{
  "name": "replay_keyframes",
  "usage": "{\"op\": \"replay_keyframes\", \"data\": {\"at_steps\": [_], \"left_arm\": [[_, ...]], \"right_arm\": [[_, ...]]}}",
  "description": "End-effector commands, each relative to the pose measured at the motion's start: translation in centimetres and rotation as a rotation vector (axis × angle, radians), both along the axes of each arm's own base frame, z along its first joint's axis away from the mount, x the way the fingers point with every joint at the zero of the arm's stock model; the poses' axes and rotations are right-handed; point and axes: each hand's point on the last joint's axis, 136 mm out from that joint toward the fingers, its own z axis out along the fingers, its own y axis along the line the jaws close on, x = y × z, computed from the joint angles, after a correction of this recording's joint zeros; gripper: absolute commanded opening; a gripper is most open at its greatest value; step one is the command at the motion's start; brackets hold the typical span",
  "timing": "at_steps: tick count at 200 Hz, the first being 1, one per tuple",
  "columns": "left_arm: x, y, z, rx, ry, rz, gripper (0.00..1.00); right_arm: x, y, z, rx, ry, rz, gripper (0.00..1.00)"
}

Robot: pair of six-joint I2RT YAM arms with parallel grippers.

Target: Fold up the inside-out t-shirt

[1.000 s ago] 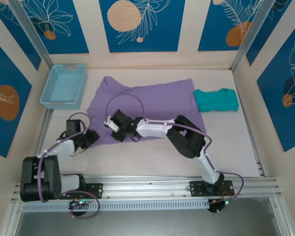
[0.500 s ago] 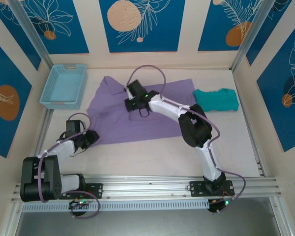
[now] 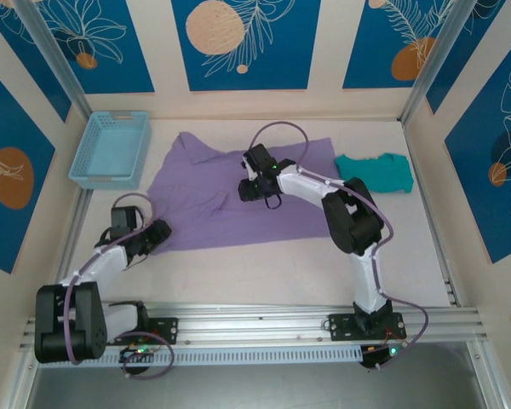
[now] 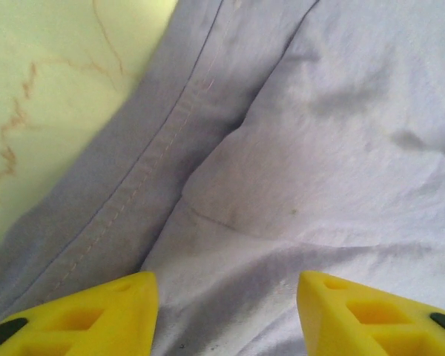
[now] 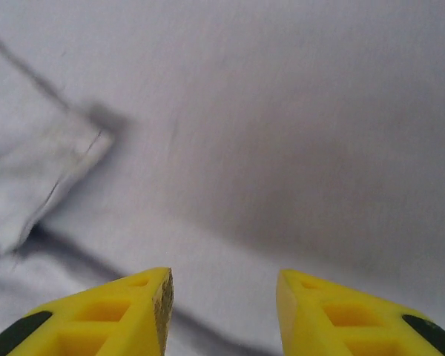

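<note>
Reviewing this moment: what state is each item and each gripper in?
inside-out t-shirt: spread on the table, creased, not yet folded.
teal garment: bunched compactly, lying to the shirt's right.
light blue basket: upright, empty.
left gripper: open, over the shirt's stitched hem, holding nothing.
right gripper: open, over the shirt's fabric, holding nothing.

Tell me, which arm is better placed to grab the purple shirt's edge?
Left, probably: the left end effector sits open at the t-shirt's near-left hem; the right end effector hovers open over its middle.
</note>
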Motion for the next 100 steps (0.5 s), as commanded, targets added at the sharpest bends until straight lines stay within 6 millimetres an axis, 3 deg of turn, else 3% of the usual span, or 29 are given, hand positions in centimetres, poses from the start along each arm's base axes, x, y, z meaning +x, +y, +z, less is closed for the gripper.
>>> {"op": "replay_keyframes", "data": {"at_steps": [1, 44, 72, 100], "left_arm": [[2.1, 1.0, 3.2, 0.052, -0.092, 0.025, 0.54], [7.4, 0.1, 5.4, 0.173, -0.181, -0.082, 0.53], [11.5, -1.5, 4.2, 0.262, -0.123, -0.193, 0.53], [14.2, -2.3, 1.8, 0.298, -0.01, -0.256, 0.51]], "right_arm": [[-2.0, -1.3, 2.8, 0.018, -0.051, 0.026, 0.43], [-6.1, -5.6, 1.8, 0.02, 0.002, -0.026, 0.43], [-7.1, -6.7, 1.4, 0.017, 0.027, -0.046, 0.43], [-7.4, -7.1, 1.7, 0.014, 0.015, -0.051, 0.43]]}}
